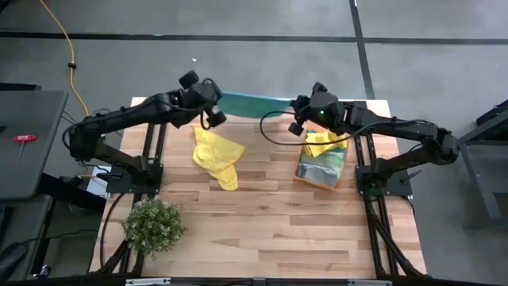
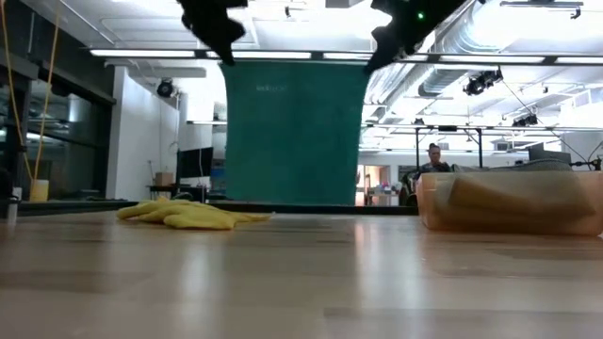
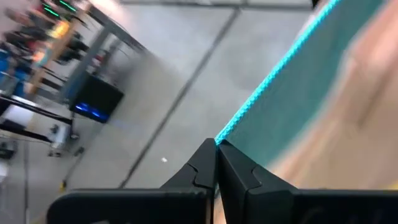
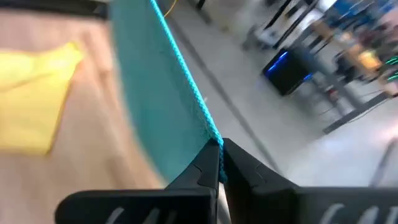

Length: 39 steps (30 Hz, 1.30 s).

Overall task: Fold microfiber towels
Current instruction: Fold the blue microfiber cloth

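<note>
Two grippers: both are holding one teal towel (image 2: 295,130) up in the air at the far edge of the table (image 1: 262,230).
Left gripper (image 3: 217,144): pinching the towel's top corner on its side, fingers pressed together on the hem.
Right gripper (image 4: 220,144): pinching the other top corner the same way.
Teal towel: hanging flat and stretched between them, its lower edge reaching about down to the tabletop.
Yellow towel (image 1: 217,153): lying crumpled on the table near the left arm, not folded.
Bin (image 1: 322,163): sitting under the right arm, holding more cloths, yellow on top.
Progress: seemingly early; no neatly folded towel is showing on the table, and the teal one has no fold yet.
Hidden: cloths in the bin are overlapping, so their count and state are unclear; both grippers are cut off at the top of the low view.
</note>
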Each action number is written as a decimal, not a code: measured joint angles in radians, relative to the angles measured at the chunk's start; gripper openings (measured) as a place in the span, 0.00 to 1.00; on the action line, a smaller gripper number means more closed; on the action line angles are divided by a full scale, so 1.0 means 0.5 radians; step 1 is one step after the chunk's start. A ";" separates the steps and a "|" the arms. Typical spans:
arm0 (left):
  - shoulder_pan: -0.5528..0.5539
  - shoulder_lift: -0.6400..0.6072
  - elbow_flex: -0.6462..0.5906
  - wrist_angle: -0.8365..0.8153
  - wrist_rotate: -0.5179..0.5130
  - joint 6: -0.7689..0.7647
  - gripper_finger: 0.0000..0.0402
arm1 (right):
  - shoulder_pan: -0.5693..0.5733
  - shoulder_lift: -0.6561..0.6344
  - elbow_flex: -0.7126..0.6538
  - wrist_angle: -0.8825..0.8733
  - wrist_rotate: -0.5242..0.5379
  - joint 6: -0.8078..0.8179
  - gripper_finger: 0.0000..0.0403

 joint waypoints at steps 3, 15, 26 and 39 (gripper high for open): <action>-0.016 0.002 -0.188 0.012 0.045 -0.079 0.00 | 0.006 0.018 0.000 -0.189 -0.113 0.141 0.00; -0.290 0.002 -1.026 0.392 0.293 -0.500 0.00 | 0.375 0.315 -0.001 -0.628 -0.350 0.793 0.00; -0.610 -0.056 -0.911 0.191 0.264 -0.814 0.00 | 0.619 0.434 -0.001 -0.889 -0.358 1.367 0.00; -0.073 0.137 -0.852 0.539 0.589 -0.504 0.00 | 0.225 0.464 0.000 -0.922 -0.334 1.441 0.00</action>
